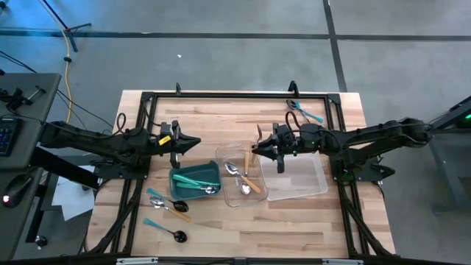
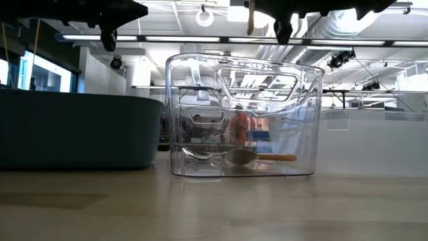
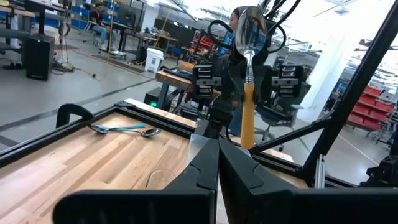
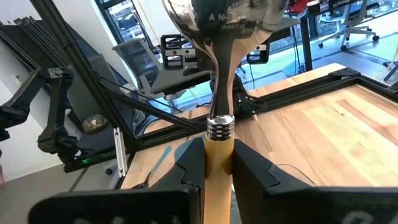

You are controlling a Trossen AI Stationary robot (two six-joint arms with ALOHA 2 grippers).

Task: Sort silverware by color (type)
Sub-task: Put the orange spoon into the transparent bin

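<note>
My right gripper hangs over the clear tray at mid-table, shut on a spoon with an orange handle and a silver head. My left gripper is shut on nothing, level, above the far end of the teal bin. Teal-handled spoons lie in the bin, and orange-handled spoons lie flat on the clear tray's floor. Two teal spoons lie at the table's far right. Other spoons lie on the wood near the front left. My right gripper pinches the spoon's orange handle between its two fingers, just below the metal collar at the head end. The fingers come level from the table's right and lie across the handle. The spoon stands upright, head up, lifted clear, with its handle reaching down below the fingers.
A second clear tray sits right of the first, under my right arm. A black frame runs around the tabletop. In the low view the teal bin and the clear tray stand side by side.
</note>
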